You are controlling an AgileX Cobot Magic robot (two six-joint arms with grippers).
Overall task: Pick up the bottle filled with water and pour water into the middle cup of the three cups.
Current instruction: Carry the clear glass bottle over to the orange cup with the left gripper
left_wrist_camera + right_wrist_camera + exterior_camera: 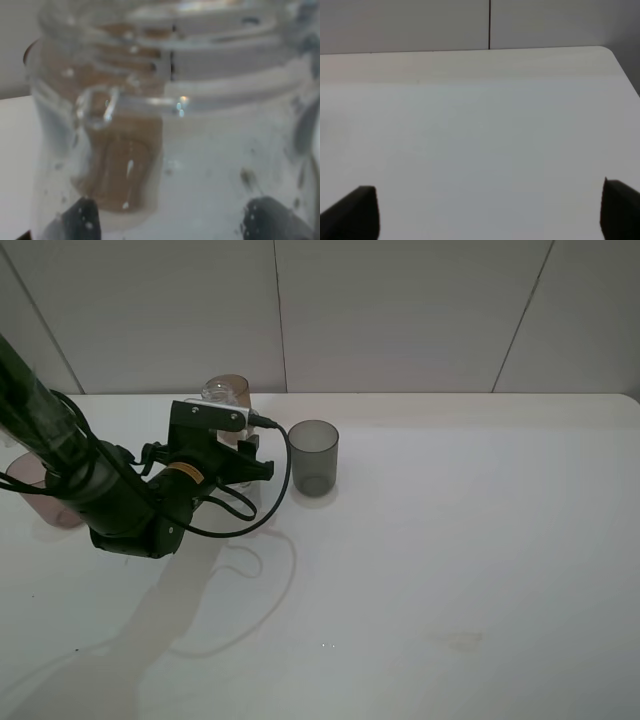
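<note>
Three cups stand on the table (pixel 450 570): a pinkish cup (pixel 32 488) at the left, the amber middle cup (pixel 238 387) at the back, and a grey cup (pixel 313 456) to its right. The bottle (pixel 213 393) stands upright just in front of the amber one, with the left arm's jaws pinching its body. I see two risks: a hard squeeze or jerky lift could push water out of the capless neck, and the amber cup is close enough to be knocked over. Only the left wrist view shows the fingertips (pixel 82 220) flanking the bottle; only the high view shows the cups' layout. The right arm's jaws are spread, with nothing between them
</note>
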